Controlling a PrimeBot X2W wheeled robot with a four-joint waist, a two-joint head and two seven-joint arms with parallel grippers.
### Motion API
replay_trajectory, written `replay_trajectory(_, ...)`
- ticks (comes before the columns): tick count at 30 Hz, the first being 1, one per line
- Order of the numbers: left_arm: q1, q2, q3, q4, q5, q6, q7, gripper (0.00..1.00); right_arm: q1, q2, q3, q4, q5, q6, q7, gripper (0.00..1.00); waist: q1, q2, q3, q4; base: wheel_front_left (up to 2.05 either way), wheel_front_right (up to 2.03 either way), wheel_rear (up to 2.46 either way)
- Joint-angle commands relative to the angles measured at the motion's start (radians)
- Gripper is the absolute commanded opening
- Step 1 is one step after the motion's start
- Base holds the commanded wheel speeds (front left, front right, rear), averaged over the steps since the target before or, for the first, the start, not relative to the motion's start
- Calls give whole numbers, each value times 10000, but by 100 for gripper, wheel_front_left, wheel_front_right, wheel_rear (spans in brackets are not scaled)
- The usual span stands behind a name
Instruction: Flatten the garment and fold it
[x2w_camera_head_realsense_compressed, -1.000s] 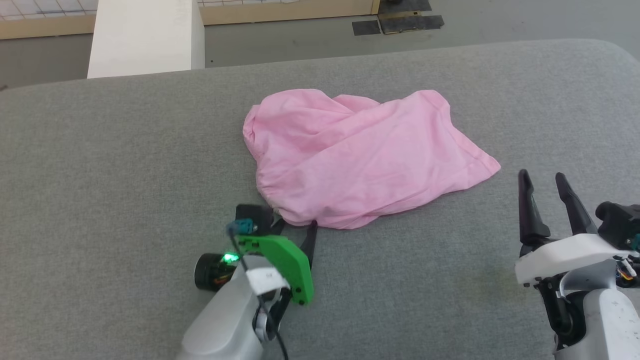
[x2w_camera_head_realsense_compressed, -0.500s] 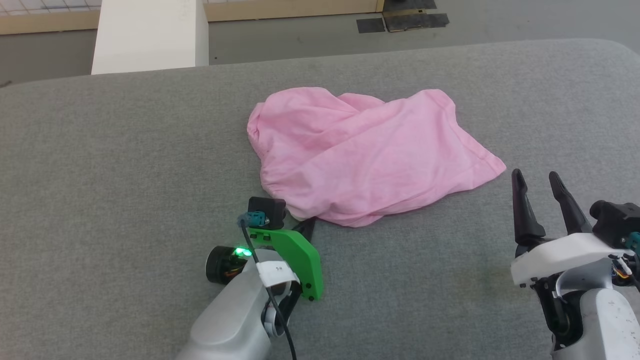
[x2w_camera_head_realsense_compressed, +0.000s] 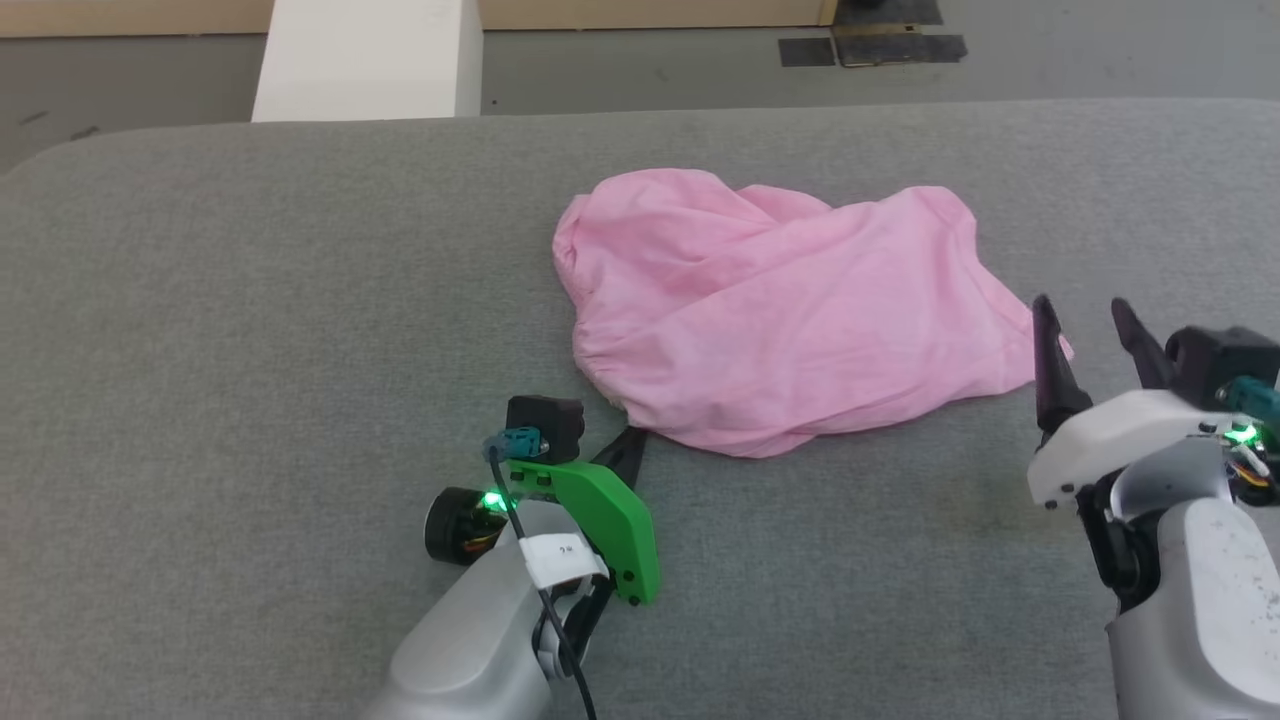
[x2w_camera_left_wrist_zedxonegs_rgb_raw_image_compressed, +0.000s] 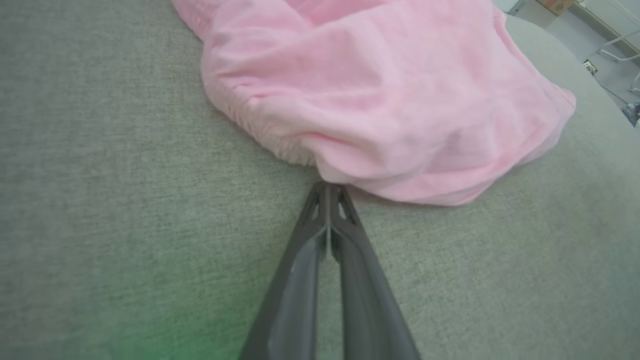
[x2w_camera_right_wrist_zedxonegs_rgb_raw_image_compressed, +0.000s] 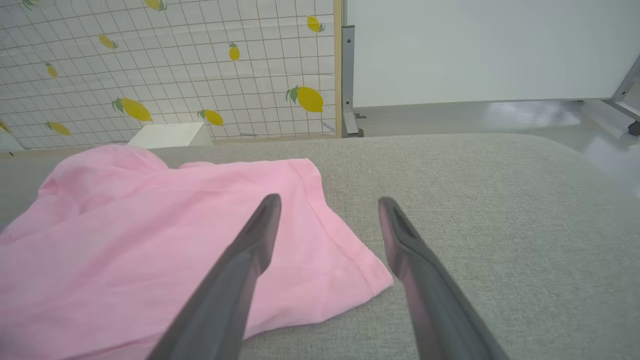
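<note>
Close in, my left gripper (x2w_camera_left_wrist_zedxonegs_rgb_raw_image_compressed: 327, 189) is pressed shut, its tips touching the near hem of the garment (x2w_camera_left_wrist_zedxonegs_rgb_raw_image_compressed: 375, 90); I cannot tell whether cloth is caught between them. My right gripper (x2w_camera_right_wrist_zedxonegs_rgb_raw_image_compressed: 327, 200) is spread wide by the garment's right corner. The pink garment lies crumpled on the grey padded surface (x2w_camera_head_realsense_compressed: 250, 300).

Grey floor (x2w_camera_head_realsense_compressed: 650, 70), lemon-print wall (x2w_camera_right_wrist_zedxonegs_rgb_raw_image_compressed: 175, 75), perhaps white box (x2w_camera_head_realsense_compressed: 370, 60).
</note>
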Motion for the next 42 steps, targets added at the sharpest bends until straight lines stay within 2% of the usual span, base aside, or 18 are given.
replay_trajectory(1, -38, 17, -65, -20, -169, -31, 73, 99, -126, 12, -27, 68, 40, -15, -99, 100, 0, -1, 38, 104, 0, 0, 0)
replay_trajectory(5, 51, 18, -152, -102, -253, -60, 73, 100, 15, 12, -144, 9, 206, -15, -260, 100, 0, -1, 8, 76, 0, 0, 0)
replay_trajectory(19, -175, 260, 215, -43, -671, -136, 14, 100, 661, 12, 156, -713, 752, -15, -309, 100, 0, -1, 172, -823, 0, 0, 0)
replay_trajectory(20, -215, 283, 237, -30, -680, -121, 7, 84, 669, 12, 177, -717, 779, -15, -315, 100, 0, -1, 189, -857, 0, 0, 0)
replay_trajectory(22, -271, 324, 285, -17, -690, -88, -51, 0, 680, 12, 218, -719, 788, -15, -321, 100, 0, -1, 212, -895, 0, 0, 0)
replay_trajectory(35, -387, 393, 142, -206, -523, -153, -588, 0, 405, 12, 156, -247, 552, -15, -484, 100, 0, -1, 207, -449, 0, 0, 0)
replay_trajectory(42, -67, 584, -91, -868, -328, 34, -566, 0, -66, 12, -120, 838, -77, -15, 300, 100, 0, -1, 252, -140, 0, 0, 0)
